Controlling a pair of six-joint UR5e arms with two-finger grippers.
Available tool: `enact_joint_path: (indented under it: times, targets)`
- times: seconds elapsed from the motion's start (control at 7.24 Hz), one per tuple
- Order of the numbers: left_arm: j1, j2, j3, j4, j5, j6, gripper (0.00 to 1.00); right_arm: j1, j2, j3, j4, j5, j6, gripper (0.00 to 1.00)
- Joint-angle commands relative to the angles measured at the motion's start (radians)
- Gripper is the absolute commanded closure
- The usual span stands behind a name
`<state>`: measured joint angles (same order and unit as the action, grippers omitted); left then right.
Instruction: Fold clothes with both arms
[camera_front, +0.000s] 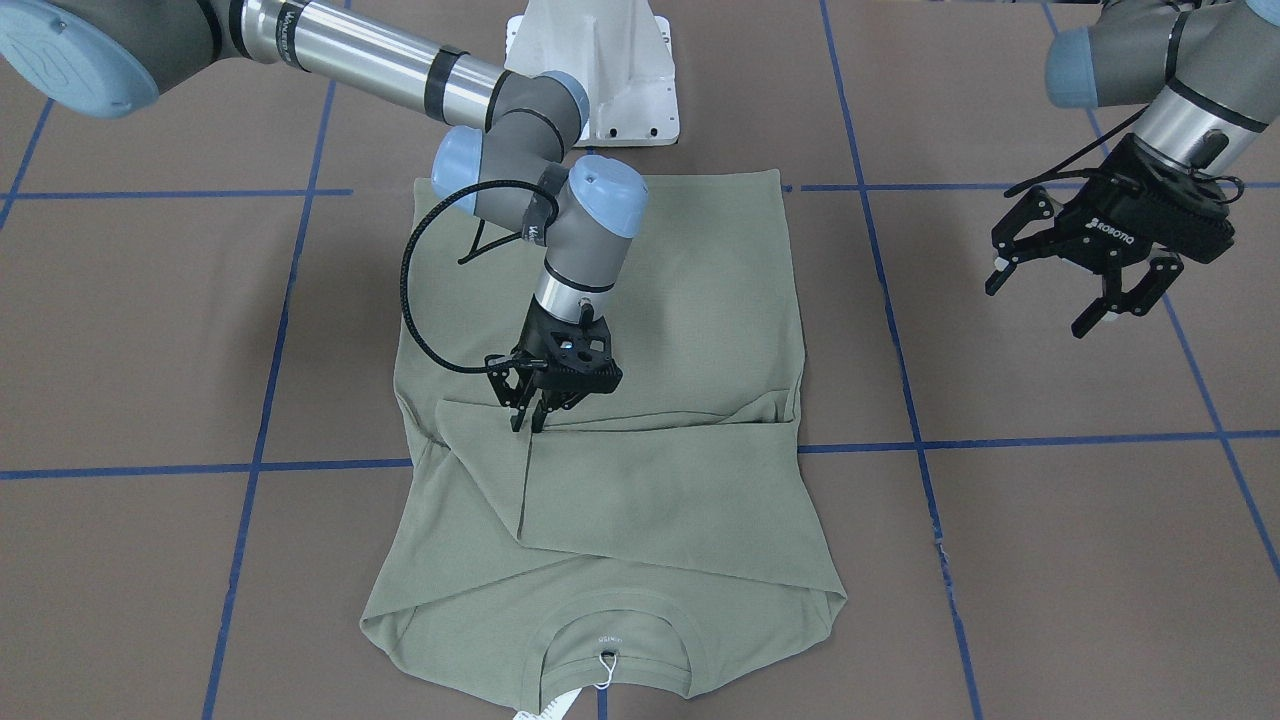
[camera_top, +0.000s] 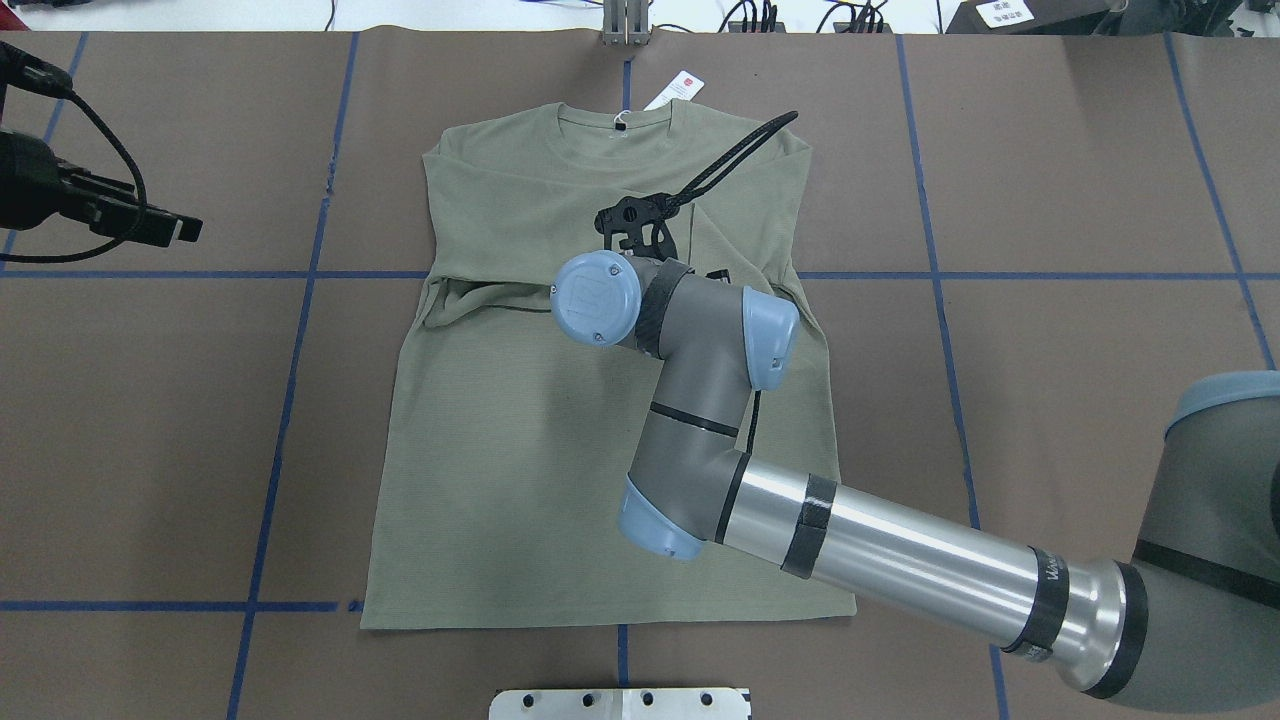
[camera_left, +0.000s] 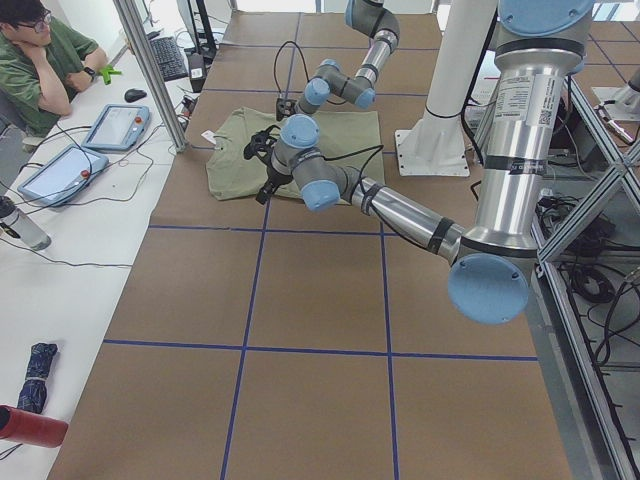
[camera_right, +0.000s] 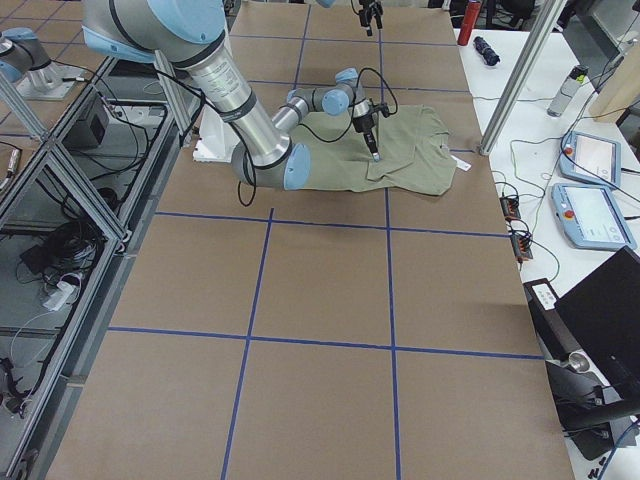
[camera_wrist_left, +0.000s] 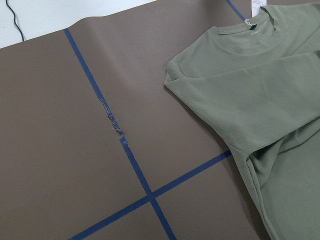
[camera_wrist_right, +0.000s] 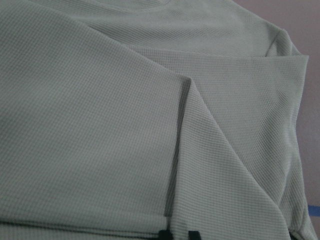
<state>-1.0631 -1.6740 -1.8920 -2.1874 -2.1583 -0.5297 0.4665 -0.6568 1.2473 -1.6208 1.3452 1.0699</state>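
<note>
Shirt: the green shirt (camera_front: 690, 300) lies flat in the middle of the brown table (camera_front: 150, 330), with its bottom edge near the robot's white base (camera_front: 600, 60).
Sleeves: both long sleeves are folded in over the chest, and one sleeve (camera_front: 650, 490) lies across the other.
Collar: the round collar (camera_front: 615, 615) is at the far end from the robot, and a white tag (camera_top: 683, 87) on a string lies on the table just past it.
Right arm: it reaches out over the shirt and bends down onto it.
Right gripper: the right gripper (camera_front: 528, 420) points down at a slant, with its tips touching the cloth at the end of the top sleeve.
Right gripper fingers: they are close together with only a thin gap (its own camera shows just the two black tips at the sleeve's edge), and I cannot tell if they pinch any cloth.
Left gripper: the left gripper (camera_front: 1040, 305) hangs in the air off to the side, well apart from the shirt, with its fingers spread wide and nothing between them.
Table lines: blue tape lines (camera_front: 1050, 440) cross the table, and the shirt covers parts of some.
Person: a person (camera_left: 40, 50) sits at a white desk beside the table.
</note>
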Motion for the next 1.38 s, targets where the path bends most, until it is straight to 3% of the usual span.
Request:
enact_joint_path:
  times: [0.0, 0.28, 0.97, 1.24]
  targets:
    - [0.000, -0.003, 0.001, 0.000, 0.000, 0.000, 0.02, -0.003, -0.004, 0.000, -0.001, -0.001, -0.005, 1.00]
    - [0.000, -0.004, -0.001, 0.000, 0.000, 0.001, 0.01, 0.004, -0.001, 0.007, -0.001, 0.000, -0.022, 1.00]
    - [0.002, -0.010, -0.001, 0.000, 0.000, -0.004, 0.01, 0.155, -0.094, 0.081, 0.010, 0.032, -0.359, 1.00]
    - [0.002, -0.010, -0.004, -0.002, 0.000, -0.018, 0.01, 0.164, -0.154, 0.097, 0.089, 0.031, -0.395, 1.00]
